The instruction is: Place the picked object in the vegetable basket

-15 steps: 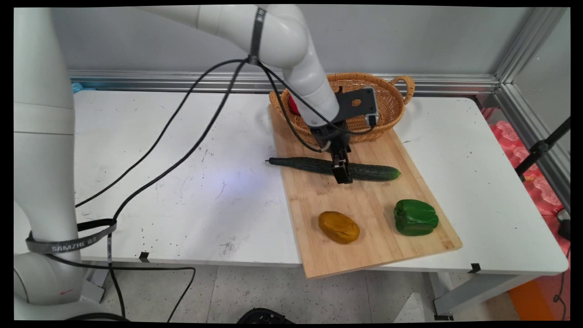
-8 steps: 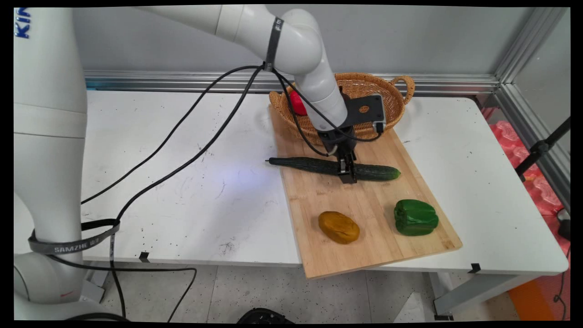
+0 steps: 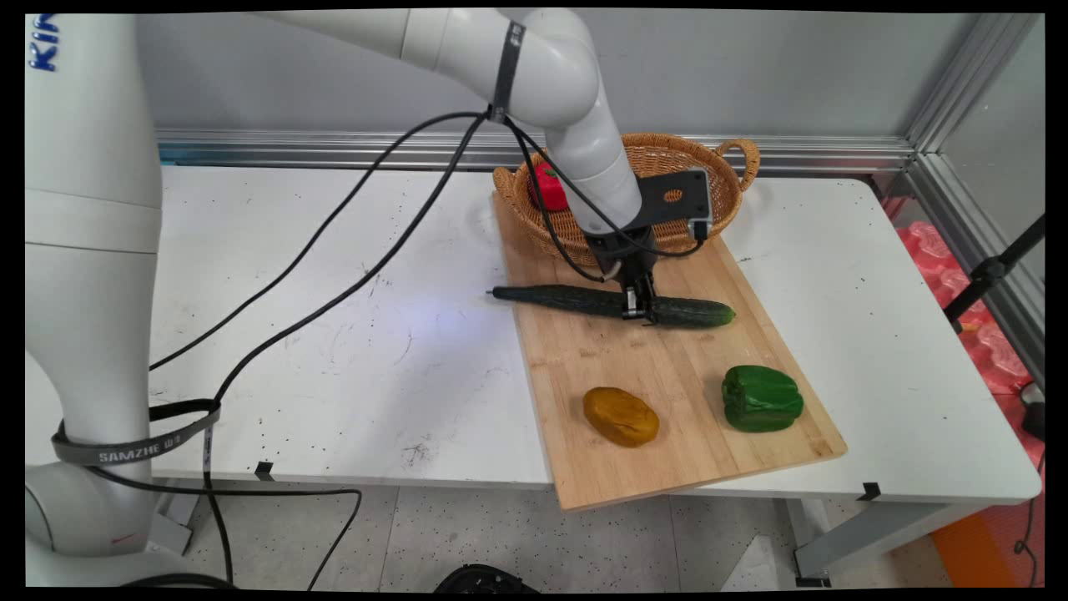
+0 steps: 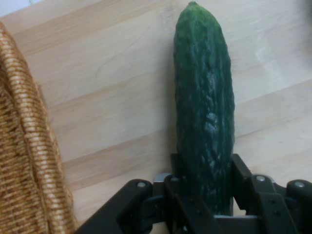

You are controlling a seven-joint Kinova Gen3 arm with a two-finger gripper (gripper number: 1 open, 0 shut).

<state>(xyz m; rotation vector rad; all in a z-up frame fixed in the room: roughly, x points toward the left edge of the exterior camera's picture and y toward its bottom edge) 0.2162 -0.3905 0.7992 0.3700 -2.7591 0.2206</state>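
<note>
A long dark green cucumber (image 3: 692, 312) lies across the wooden cutting board (image 3: 667, 392), its stem end overhanging the board's left edge. My gripper (image 3: 638, 307) is down on its middle and shut on it. In the hand view the cucumber (image 4: 204, 107) runs up from between the two black fingers (image 4: 243, 178), which press on either side of it (image 4: 204, 195). A wicker basket (image 3: 717, 184) stands just behind the gripper, with a red pepper (image 3: 549, 187) inside.
An orange-brown potato (image 3: 620, 416) and a green bell pepper (image 3: 761, 398) rest on the near part of the board. The basket's woven wall (image 4: 24, 161) fills the hand view's left side. Black cables hang from the arm over the white table (image 3: 334, 334).
The gripper has sunk lower over the cucumber's middle and closed on it. The cucumber has barely shifted. The arm's elbow swung right, uncovering more of the red pepper.
</note>
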